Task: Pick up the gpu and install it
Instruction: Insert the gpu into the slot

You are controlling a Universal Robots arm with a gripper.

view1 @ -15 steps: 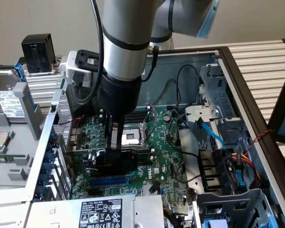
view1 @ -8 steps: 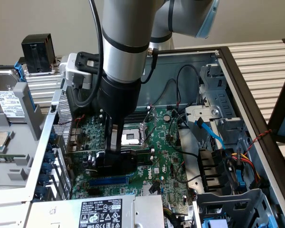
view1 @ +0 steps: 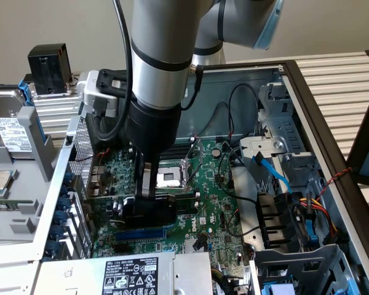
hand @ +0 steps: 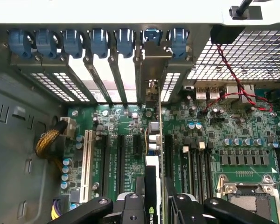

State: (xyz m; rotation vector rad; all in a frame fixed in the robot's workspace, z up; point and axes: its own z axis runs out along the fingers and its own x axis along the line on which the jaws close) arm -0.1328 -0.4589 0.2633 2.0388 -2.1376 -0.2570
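Low in the exterior frame, left of centre, the end effector (view1: pixel 146 195) reaches down into the open computer case (view1: pixel 307 104) with its fingers (hand: pixel 130 207) closed on the gpu (view1: pixel 154 212), one on each flat face of the card. The card stands on edge over the motherboard (view1: pixel 224 203). It is just below the CPU socket (view1: pixel 170 178) in the frame and just above an uncovered blue expansion slot (view1: pixel 141 233).

Its long axis runs roughly level across the exterior frame. It points toward the exterior view's left, where the rear wall of the case carries the slot openings.

The wrist view looks along that axis. The thin green board edge and black shroud lead away from the end effector to the silver bracket (hand: pixel 155 65). The bracket stands upright in one opening of the rear wall, among the slot covers (hand: pixel 91 74) and under the row of blue clips (hand: pixel 99 41).

The card is lined up along the black slots, with a white slot (hand: pixel 88 158) well off to one side. Whether its connector edge is fully down in a slot cannot be told.

A labelled power supply (view1: pixel 132 273) lies at the bottom of the exterior frame. A hard drive (view1: pixel 9 132) sits outside the case at the upper left.
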